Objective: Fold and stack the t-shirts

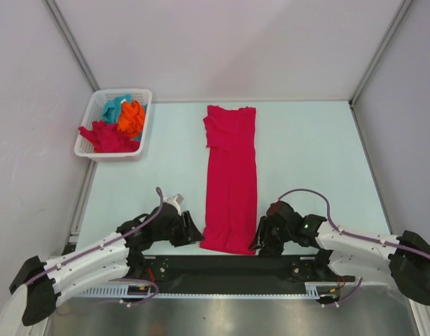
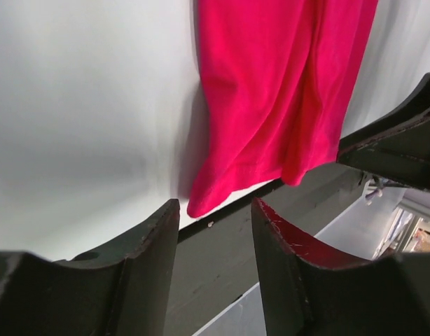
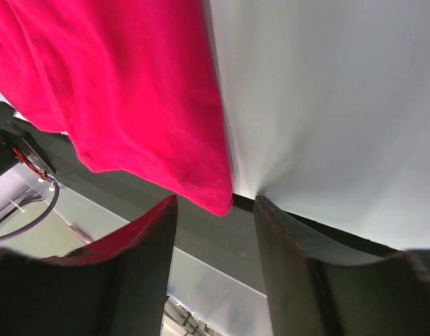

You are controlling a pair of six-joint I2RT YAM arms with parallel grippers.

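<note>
A crimson t-shirt, folded lengthwise into a long strip, lies in the middle of the table with its hem overhanging the near edge. My left gripper is open and empty just left of the hem's near-left corner. My right gripper is open and empty just right of the hem's near-right corner. Both sets of jaws point at those corners without touching cloth. Another crimson t-shirt, an orange one and a teal one lie crumpled in the basket.
The white lattice basket stands at the far left corner of the table. A black rail runs along the near table edge under the hem. Grey walls enclose the table on three sides.
</note>
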